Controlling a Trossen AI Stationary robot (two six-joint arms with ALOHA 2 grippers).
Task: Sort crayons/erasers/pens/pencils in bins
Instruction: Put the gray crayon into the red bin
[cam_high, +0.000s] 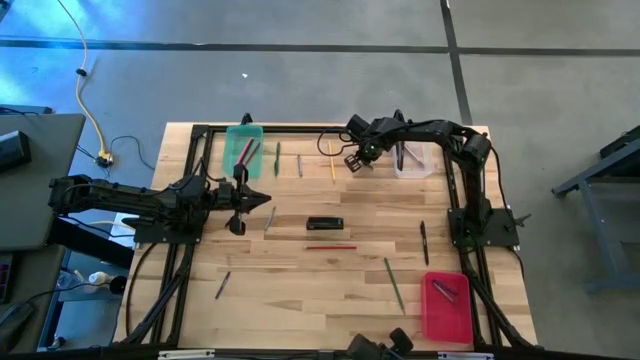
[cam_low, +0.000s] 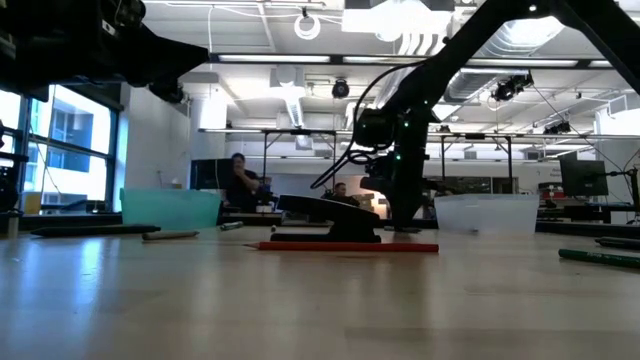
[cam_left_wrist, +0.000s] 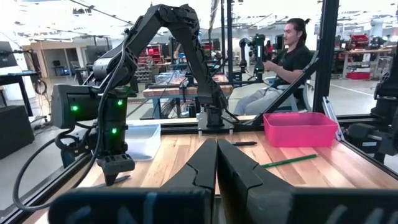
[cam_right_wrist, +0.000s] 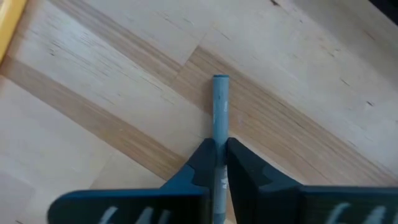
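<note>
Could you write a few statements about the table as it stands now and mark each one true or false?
1. The right gripper has its jaws closed on a slim grey stick lying on the wood. True.
2. The red bin sits beside the green bin. False: in the high view the two are at opposite corners of the table.
3. The left gripper has its jaws shut and holds nothing. True.
4. The red pencil lies inside the clear bin. False: it lies on the bare table, next to a small black object.
5. The green bin is empty. False: thin sticks lie in it.
</note>
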